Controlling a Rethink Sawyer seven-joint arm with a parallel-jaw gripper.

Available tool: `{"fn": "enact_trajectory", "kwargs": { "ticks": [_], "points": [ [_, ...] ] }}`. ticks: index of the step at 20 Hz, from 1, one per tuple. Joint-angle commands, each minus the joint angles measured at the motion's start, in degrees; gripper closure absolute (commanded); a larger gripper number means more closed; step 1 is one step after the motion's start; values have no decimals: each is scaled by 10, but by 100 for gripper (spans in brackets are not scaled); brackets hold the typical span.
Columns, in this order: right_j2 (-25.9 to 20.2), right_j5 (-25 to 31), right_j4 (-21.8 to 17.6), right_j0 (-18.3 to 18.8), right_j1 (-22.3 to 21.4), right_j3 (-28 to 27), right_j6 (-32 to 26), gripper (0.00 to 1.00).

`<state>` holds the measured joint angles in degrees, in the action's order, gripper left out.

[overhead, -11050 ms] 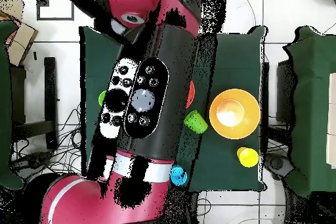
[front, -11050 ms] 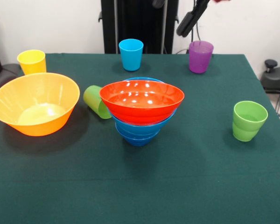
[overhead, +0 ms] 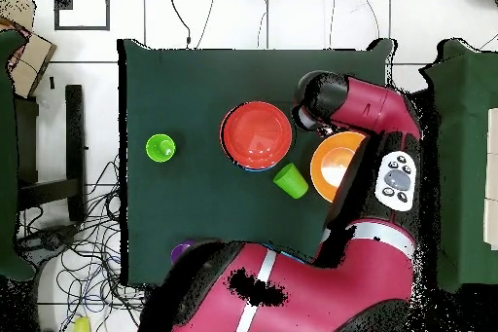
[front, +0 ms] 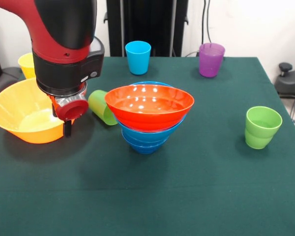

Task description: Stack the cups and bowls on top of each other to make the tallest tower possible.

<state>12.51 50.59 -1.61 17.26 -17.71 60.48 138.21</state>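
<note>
The tower (front: 150,110) stands mid-table: an orange-red bowl (front: 150,104) nested on top of blue bowls (front: 146,140); it also shows in the overhead view (overhead: 257,134). The big yellow-orange bowl (front: 19,115) sits alone to its left, also seen from overhead (overhead: 336,165). My gripper (front: 67,129) hangs at that bowl's right rim, between it and a green cup (front: 102,106) that lies on its side. A second green cup (front: 262,127) stands upright at the right. The light blue cup (front: 138,57), purple cup (front: 211,59) and yellow cup (front: 27,65) stand along the far edge.
The green cloth table (front: 196,196) has open room in front and to the right of the tower. My arm's red and black wrist (front: 66,44) covers part of the yellow-orange bowl and the yellow cup. Cables and chairs lie beyond the table's edges.
</note>
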Motion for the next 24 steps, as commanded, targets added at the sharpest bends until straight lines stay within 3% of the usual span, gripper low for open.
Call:
{"fn": "enact_trajectory", "kwargs": {
  "ticks": [1, 24],
  "points": [
    [-67, -33, -57, 5, 12, 47, -112, 0],
    [-55, -44, -100, 4, 45, 17, -82, 0]
  ]
}}
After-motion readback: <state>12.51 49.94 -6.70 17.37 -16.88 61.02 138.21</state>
